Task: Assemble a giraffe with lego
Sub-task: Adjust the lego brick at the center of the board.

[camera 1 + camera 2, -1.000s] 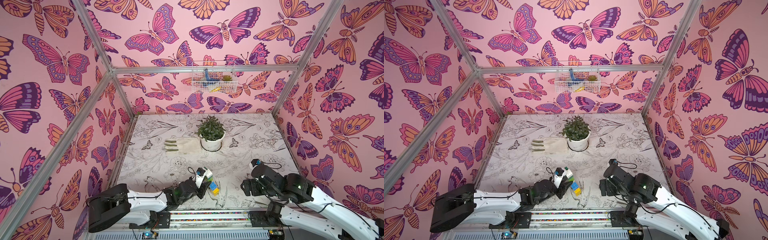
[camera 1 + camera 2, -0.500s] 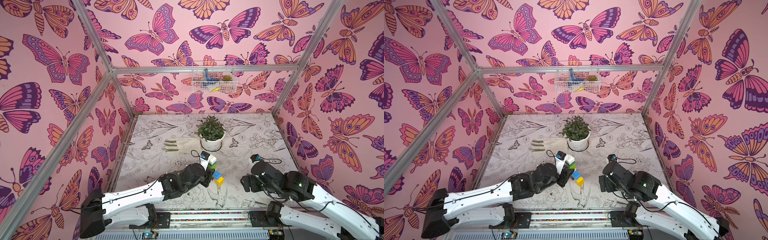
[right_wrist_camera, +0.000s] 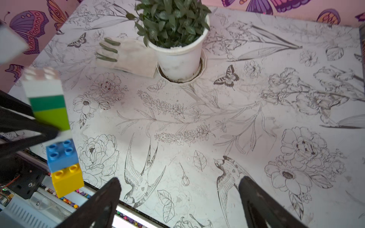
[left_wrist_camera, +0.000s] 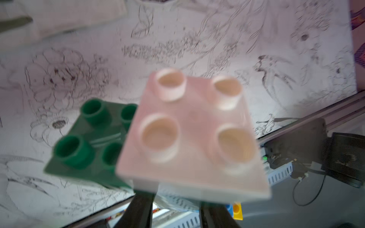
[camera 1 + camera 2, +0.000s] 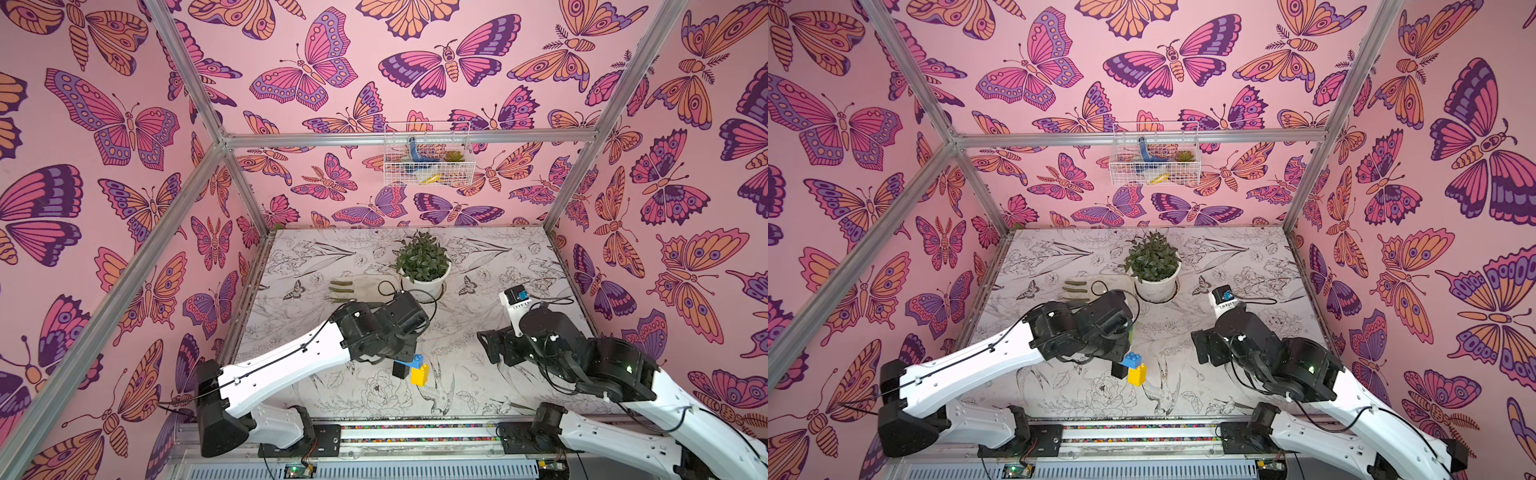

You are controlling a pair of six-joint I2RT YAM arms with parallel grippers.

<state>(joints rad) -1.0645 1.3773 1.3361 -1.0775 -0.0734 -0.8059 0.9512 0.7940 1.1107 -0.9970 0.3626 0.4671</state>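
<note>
Left gripper clamped on giraffe at neck, under lime brick. Giraffe near front edge of table, mid-width; whether feet touch table, cannot tell. Left wrist hides its upper bricks in both top views. Right gripper jaws wide apart, holding nothing, well right of giraffe. Behind: potted plant, work glove touching pot's saucer. Wire basket on back wall holds blue item, small succulent, yellow item.

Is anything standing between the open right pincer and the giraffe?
Nothing visible. Only bare table lies between the right pincer and the giraffe, which the left pincer grips.
</note>
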